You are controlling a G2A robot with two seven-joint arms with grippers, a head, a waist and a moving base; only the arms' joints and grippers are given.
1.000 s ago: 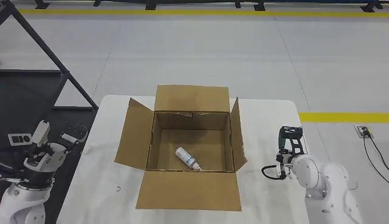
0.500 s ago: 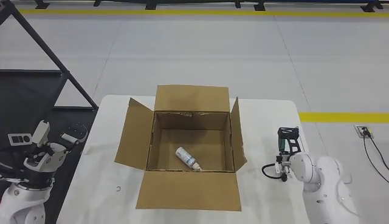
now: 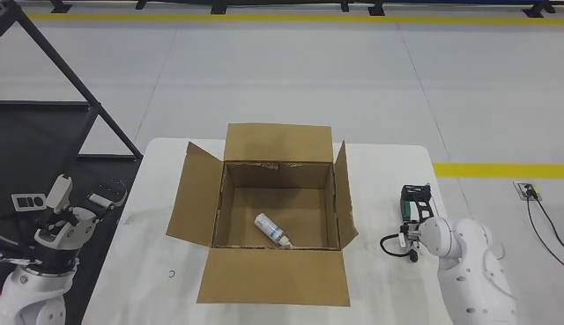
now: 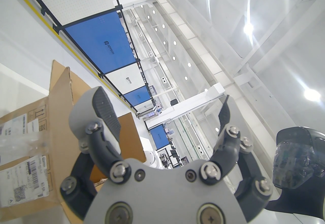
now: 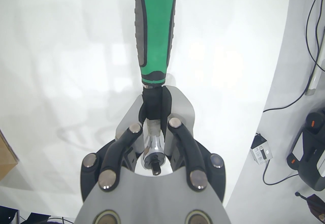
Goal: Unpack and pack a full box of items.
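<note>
Right of the cardboard box (image 3: 273, 277), over the table (image 5: 63, 32), I see my right gripper (image 5: 154, 108) clamped on a green-handled ratchet wrench (image 5: 155, 27); left gripper (image 4: 165, 113) gapes empty.

- Right arm (image 3: 467, 268), white, jointed: bent near the open brown cardboard box (image 3: 273, 276), on its right side.
- Right gripper (image 5: 155, 105), grey plate, black fingers: clamped on the chrome neck of a green-handled ratchet wrench (image 5: 155, 32). The handle points away from the wrist.
- Left arm (image 3: 35, 281), white: well left of the box.
- Left gripper (image 4: 163, 105): fingers spread wide, angled upward.
</note>
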